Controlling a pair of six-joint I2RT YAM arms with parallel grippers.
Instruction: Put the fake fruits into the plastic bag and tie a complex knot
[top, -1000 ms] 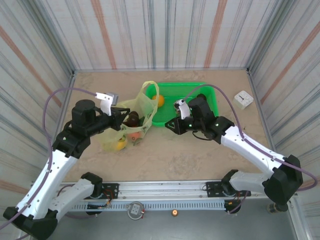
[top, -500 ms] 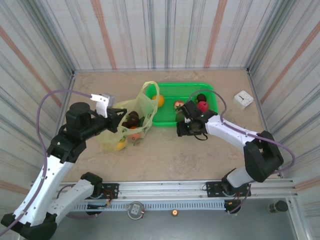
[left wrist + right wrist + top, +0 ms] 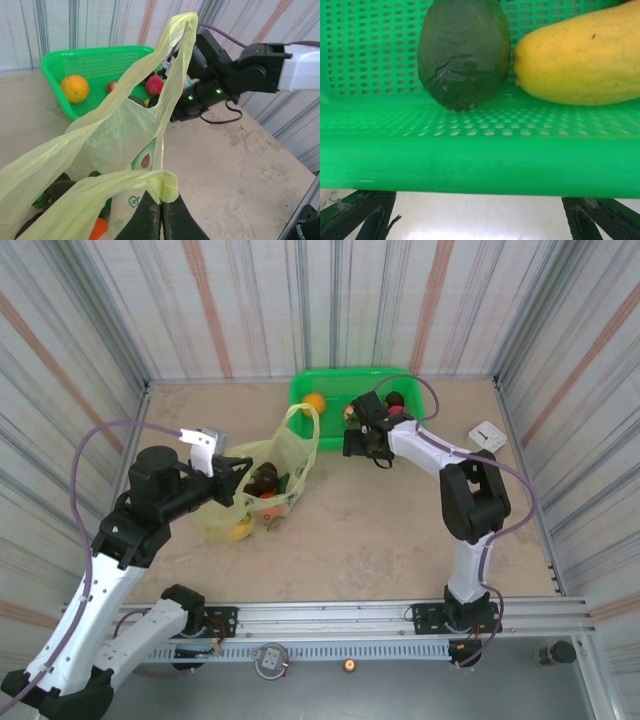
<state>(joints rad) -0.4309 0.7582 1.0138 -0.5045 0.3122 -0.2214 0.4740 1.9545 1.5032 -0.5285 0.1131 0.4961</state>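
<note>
Tabletop: here's your stage, with the action all at its far half.
Green basket: it sits at the tabletop's far edge, about the middle.
Plastic bag: it's left of the tabletop's centre with its mouth held up. The film looks thin, limp and slippery, so take it by the loop handles, never the body.
Fake fruits: several already sit in the bag. In the basket, a dark green avocado touches a yellow fruit against the near wall, and an orange lies towards the left end. They look glossy, hard, light and likely to roll, so grip across the widest part.
Left gripper: pinched tight on one bag handle.
Right gripper: fingers spread wide and empty, low outside the basket's near wall.
Hard to see: you can't count the bag's contents through the film, and the right fingertips are hidden behind the basket's rim in the wrist view.
</note>
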